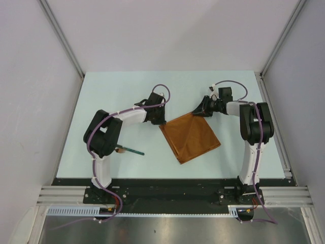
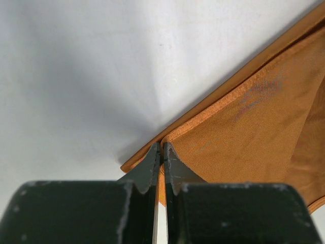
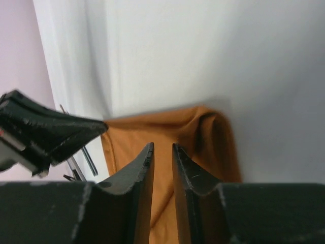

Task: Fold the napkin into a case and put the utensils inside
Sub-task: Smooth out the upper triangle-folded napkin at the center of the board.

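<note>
rust-orange soft cloth napkin [image 1: 192, 136]: folded, lying skewed mid pale bench [image 1: 127, 91], between both arms | left tool [image 2: 161, 148]: closed tight, pinching the napkin's left corner | right tool [image 3: 162, 147]: parted by a narrow gap over the far corner, cloth showing through | thin teal-handled utensil [image 1: 133, 151]: beside left arm, apart from the cloth

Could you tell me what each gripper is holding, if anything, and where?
The left gripper pinches the napkin by its corner. The right gripper has its jaws slightly apart at another corner; whether they grip it cannot be told.
</note>
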Robot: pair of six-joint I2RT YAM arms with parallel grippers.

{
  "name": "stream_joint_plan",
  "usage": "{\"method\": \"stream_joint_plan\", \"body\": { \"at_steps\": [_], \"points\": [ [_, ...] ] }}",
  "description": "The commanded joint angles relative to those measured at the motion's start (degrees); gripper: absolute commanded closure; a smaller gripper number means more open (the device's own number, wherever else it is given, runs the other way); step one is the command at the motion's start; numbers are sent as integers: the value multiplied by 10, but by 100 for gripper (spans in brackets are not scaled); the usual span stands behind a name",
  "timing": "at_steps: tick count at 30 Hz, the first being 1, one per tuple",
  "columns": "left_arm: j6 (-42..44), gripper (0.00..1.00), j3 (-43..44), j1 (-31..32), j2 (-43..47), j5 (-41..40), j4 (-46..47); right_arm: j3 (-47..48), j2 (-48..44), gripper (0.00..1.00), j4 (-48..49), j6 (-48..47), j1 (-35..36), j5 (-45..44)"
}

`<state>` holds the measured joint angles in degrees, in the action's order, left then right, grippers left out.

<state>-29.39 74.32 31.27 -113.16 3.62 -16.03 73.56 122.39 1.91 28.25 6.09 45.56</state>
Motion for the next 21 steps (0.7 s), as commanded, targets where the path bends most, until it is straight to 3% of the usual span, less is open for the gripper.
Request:
{"method": "stream_joint_plan", "body": {
  "at_steps": [1, 6, 11, 16, 21],
  "points": [
    [9, 94, 5, -5, 3, 0, 4, -26, -143, 71, -73, -49, 34, -48],
    [7, 94, -1, -4, 9, -1, 8, -140, -232, 70, -86, -60, 110, -52],
    [2, 94, -7, -4, 14, 4, 14, -257, -263, 73, 40, 14, 182, -14],
    [-1, 94, -9, -5, 12, 1, 14, -340, -261, 77, 135, 70, 215, 20],
    [-4, 95, -8, -4, 8, 2, 14, -397, -261, 79, 146, 71, 218, 8]
  ]
}}
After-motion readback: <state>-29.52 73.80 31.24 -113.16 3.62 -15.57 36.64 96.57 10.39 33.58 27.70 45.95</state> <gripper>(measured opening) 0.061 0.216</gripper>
